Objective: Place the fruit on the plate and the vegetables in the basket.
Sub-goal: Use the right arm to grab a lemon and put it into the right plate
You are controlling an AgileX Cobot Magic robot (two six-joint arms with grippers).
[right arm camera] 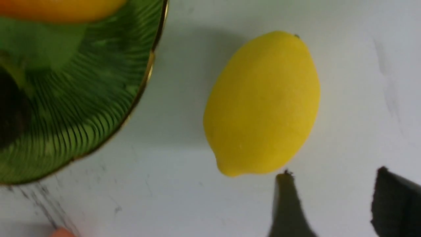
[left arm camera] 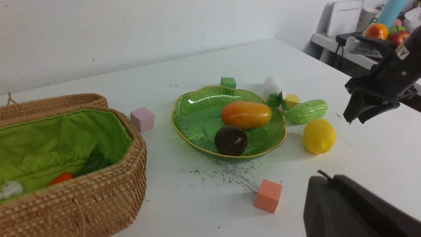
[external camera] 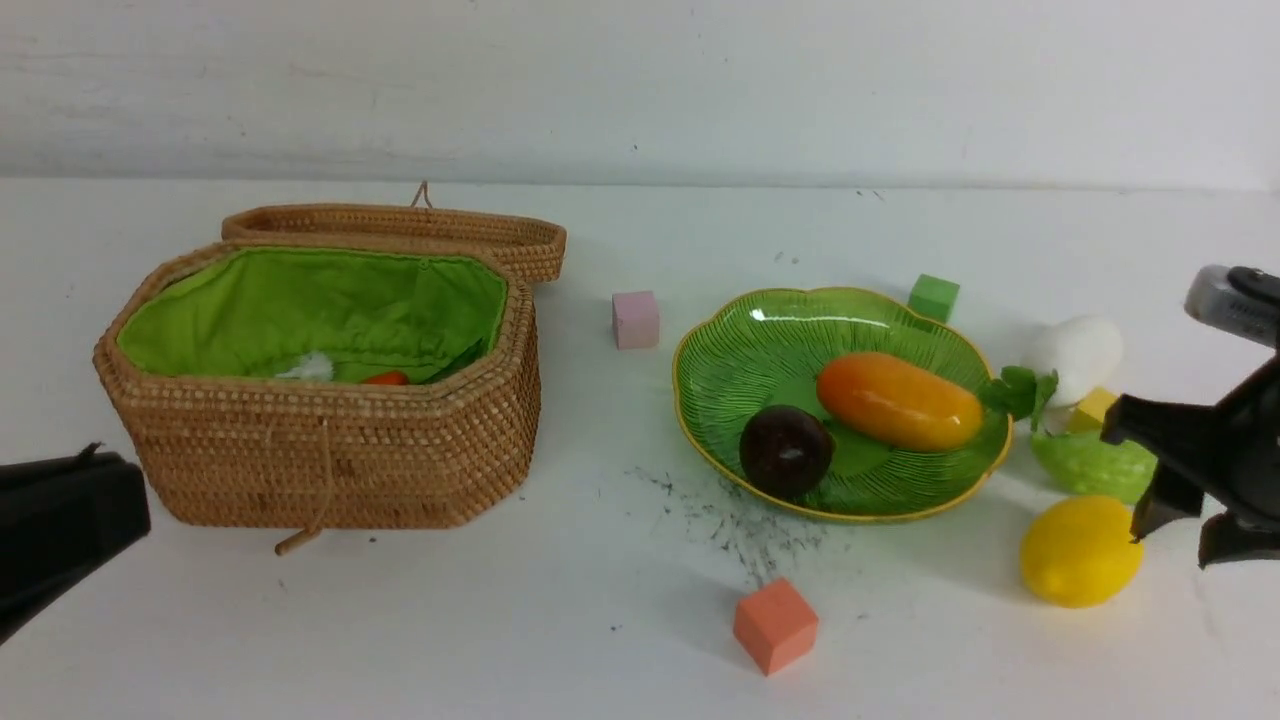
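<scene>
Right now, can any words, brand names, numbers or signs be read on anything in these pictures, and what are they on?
No text here can be read.
Small pale sticker on the black robot arm: too small to read.
White flat box on the side shelf: only a faint line, nothing legible.
Woven tan wicker basket, green glass leaf-shaped plate, yellow toy lemon: no markings seen.
</scene>
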